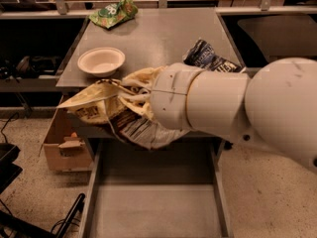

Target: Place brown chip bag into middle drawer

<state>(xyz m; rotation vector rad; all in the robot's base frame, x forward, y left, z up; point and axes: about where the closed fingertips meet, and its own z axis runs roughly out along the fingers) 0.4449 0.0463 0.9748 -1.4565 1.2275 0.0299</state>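
The brown chip bag point(111, 108), crumpled with a pale tan flap and white lettering, hangs in front of the cabinet's front edge, above the open middle drawer point(153, 207). My gripper point(136, 100) is at the end of the thick white arm coming in from the right; it is shut on the brown chip bag and mostly buried in the foil. The drawer is pulled out below, showing a long flat grey floor with low side walls.
On the cabinet top stand a white bowl point(101, 61), a green bag point(113, 14) at the back and a dark blue bag point(208, 57) at the right. A cardboard box point(62, 145) sits on the floor at the left. Dark cables lie bottom left.
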